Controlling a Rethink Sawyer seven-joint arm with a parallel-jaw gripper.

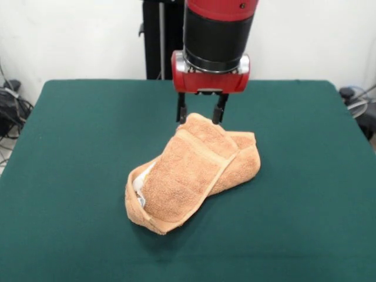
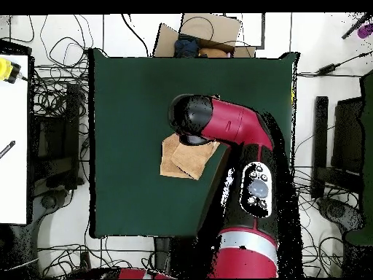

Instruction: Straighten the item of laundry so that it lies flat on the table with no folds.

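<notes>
The dark green tabletop [image 1: 70, 176] carries a light orange-tan towel [image 1: 188, 176] near its middle, bunched and folded over itself into a thick roll, with a bit of white showing inside the open fold at one end. The red and black arm [image 2: 244, 146] reaches over the towel, hiding part of it from above. Its pincer [image 1: 200, 111] hovers high above the towel, the two dark fingers [image 1: 181, 110] spread, tips well clear of the cloth.

Front camera, set low and close across the table [image 1: 70, 176], faces the arm [image 1: 217, 29] (upper part cropped); overhead camera, set high, looks straight down on the whole table [image 2: 131, 109] and surrounding cables [image 2: 55, 109]; both share the tabletop and towel [image 1: 194, 170].
</notes>
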